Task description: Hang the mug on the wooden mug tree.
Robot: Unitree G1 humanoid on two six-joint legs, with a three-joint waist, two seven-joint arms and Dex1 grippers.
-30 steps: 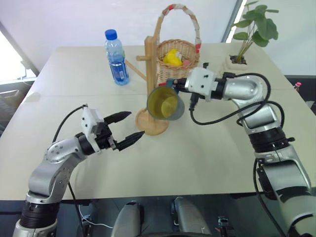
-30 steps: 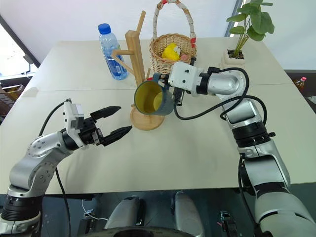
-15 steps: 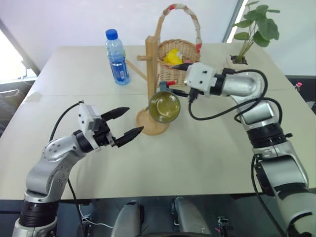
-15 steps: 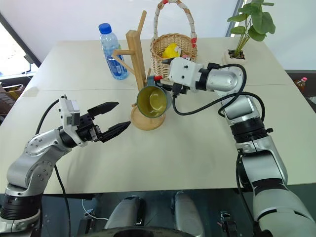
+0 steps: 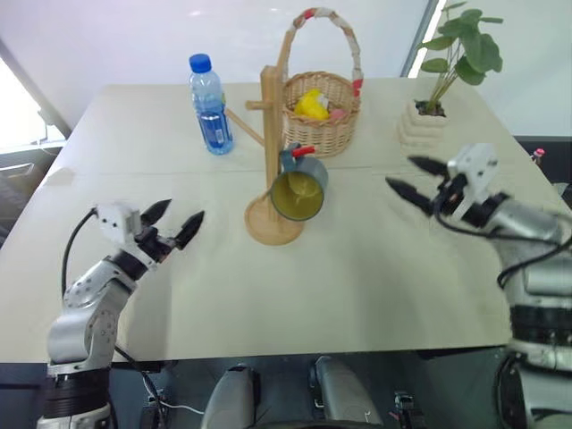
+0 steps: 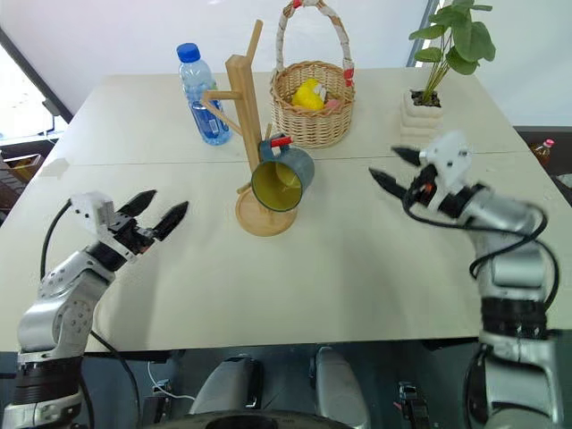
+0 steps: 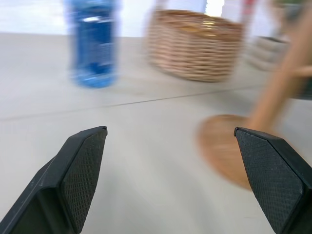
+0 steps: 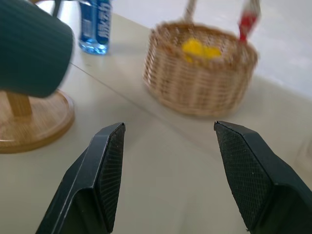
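While the mug (image 5: pixel 298 189) is hanging by its handle on the red-tipped peg of the wooden mug tree (image 5: pixel 271 143), you are keeping both end effectors, left (image 5: pixel 176 222) and right (image 5: pixel 415 181), spread, holding nothing, well away from that tree; avoid bumping its base.

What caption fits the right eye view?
Teal mug hangs on the wooden mug tree; left gripper and right gripper open, apart from it.

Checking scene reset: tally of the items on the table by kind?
Mug: 1
Mug tree: 1
Water bottle: 1
Wicker basket: 1
Potted plant: 1
Total: 5
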